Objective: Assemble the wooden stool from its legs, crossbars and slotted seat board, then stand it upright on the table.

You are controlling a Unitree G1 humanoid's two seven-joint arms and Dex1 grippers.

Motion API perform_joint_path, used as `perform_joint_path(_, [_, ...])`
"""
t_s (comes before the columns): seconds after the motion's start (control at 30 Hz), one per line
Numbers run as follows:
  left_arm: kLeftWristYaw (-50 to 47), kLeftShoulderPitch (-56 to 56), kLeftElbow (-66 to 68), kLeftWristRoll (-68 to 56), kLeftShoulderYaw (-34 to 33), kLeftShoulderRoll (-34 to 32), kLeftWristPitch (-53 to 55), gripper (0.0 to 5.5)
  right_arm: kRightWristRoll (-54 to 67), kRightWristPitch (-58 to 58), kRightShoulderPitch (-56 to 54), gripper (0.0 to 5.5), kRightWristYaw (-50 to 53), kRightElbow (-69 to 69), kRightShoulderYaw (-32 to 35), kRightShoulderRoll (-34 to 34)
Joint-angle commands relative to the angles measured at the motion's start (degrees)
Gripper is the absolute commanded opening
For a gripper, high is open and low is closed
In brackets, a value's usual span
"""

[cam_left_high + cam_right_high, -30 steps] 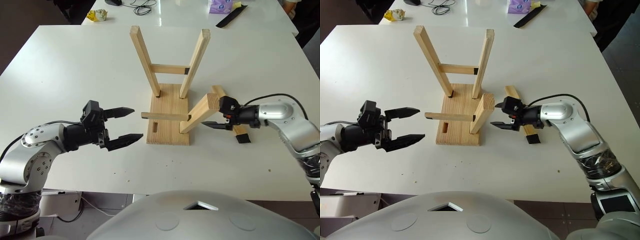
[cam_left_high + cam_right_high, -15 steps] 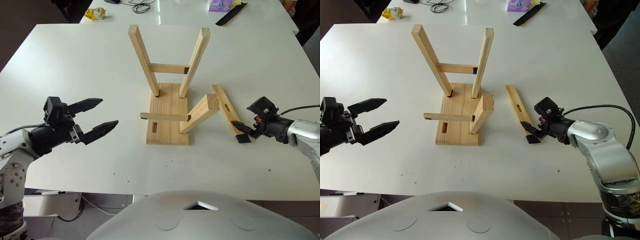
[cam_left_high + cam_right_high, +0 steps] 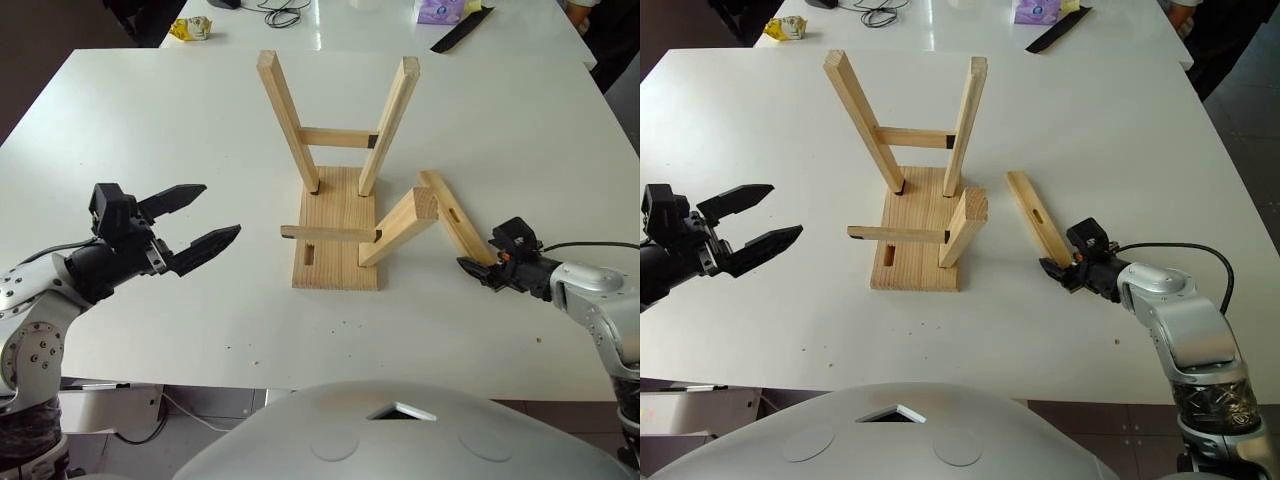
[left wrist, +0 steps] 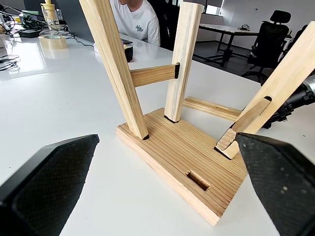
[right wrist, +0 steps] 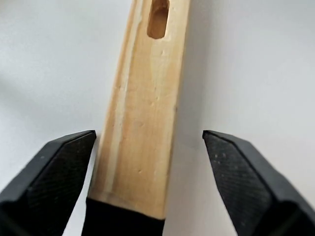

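1. Right now my right pincer (image 5: 147,142) is spread wide. Its fingers (image 5: 54,167) sit one on each side of the near end of a loose pale wooden leg (image 5: 147,98), and neither is clamped on it.
2. Up close, my right wrist view gives the leg's oval slot (image 5: 158,19) and the dark end cap (image 5: 123,221) between the fingers. The head views add that this leg lies flat on the white table (image 3: 150,120), just right of the other stool parts.
3. My left pincer (image 3: 215,212) is released too, gripping nothing. It hangs above the table well to the left of the board, tips pointing toward it.
4. Mid-table lies the flat rectangular slotted seat board (image 3: 335,272). Two upright legs (image 3: 285,120) stand in its far end, joined by a short crossbar (image 3: 335,138). A tilted third leg (image 3: 400,225) leans at the board's right edge, and a second crossbar (image 3: 325,233) juts leftward from it over the board.
5. My left wrist view adds an unfilled slot (image 4: 199,179) in the board and the tilted leg's foot (image 4: 226,143) touching the board's top.
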State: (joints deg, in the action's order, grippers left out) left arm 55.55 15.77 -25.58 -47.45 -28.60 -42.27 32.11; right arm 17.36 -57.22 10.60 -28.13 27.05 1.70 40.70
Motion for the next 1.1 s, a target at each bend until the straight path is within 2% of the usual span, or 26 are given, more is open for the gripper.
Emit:
perform_joint_path(0.03, [-0.4,-1.3,0.4,-0.1,0.3,-1.3,0.8,5.13,-1.8,0.1,3.5,3.29,0.9,-2.2,-3.1,-0.4])
perform_joint_path(0.3, [-1.3,-3.6,2.1,0.0,-0.3,-1.2,0.9,5.13,-2.6,2.7,3.0,2.06,2.1,-2.5,-4.8,-0.8])
perform_joint_path(0.6, [-5.8,-12.1,10.4,1.0,-3.9,-1.8,-0.8,5.13,-3.3,4.6,0.8,2.05,3.3,-4.6,-4.2,-2.6])
perform_joint_path(0.83, [-17.6,-31.9,17.3,-0.6,-3.3,-2.4,1.5,5.13,-0.1,10.3,-11.5,2.05,1.8,-10.8,5.3,-2.7])
perform_joint_path(0.97, [-22.4,-41.6,16.6,-1.3,1.8,-0.2,4.2,5.13,4.6,13.1,-21.1,2.05,-0.9,-13.0,12.0,-2.4])
perform_joint_path(1.1, [-23.2,-49.5,15.9,-2.7,7.7,3.7,5.8,5.13,13.7,12.8,-31.9,2.05,-4.2,-12.3,16.2,-4.6])
